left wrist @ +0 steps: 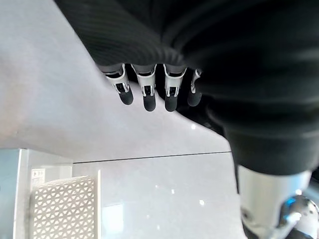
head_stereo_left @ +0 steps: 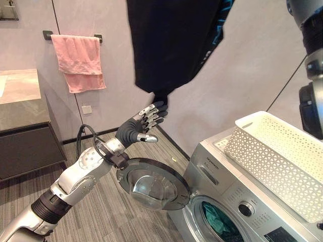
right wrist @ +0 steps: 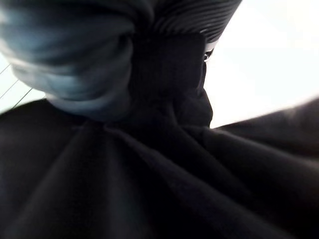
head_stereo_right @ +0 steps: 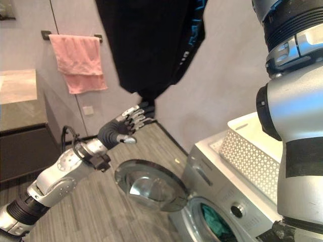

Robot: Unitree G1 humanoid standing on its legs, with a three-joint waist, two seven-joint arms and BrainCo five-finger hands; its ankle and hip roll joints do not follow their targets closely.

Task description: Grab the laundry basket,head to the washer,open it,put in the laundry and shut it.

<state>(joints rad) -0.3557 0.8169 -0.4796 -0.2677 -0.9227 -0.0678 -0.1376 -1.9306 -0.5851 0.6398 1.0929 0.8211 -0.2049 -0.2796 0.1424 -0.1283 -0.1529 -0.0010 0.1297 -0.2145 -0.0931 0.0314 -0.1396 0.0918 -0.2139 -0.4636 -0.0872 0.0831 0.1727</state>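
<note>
a grey-walled laundry room with a pink towel on a rail at 10 o'clock frames the washer at 5 o'clock, whose round door hangs swung wide so the drum is free to load, something teal already visible inside. the white basket rests on the washer's top, handy for unloading, while a black garment hangs high at 12 o'clock from the raised right arm. in the right wrist view cloth bunches under the right hand, whose fingers cannot be told, and the left hand, fingers relaxed and holding nothing, reaches up to the garment's low end, likely to gather it.
</note>
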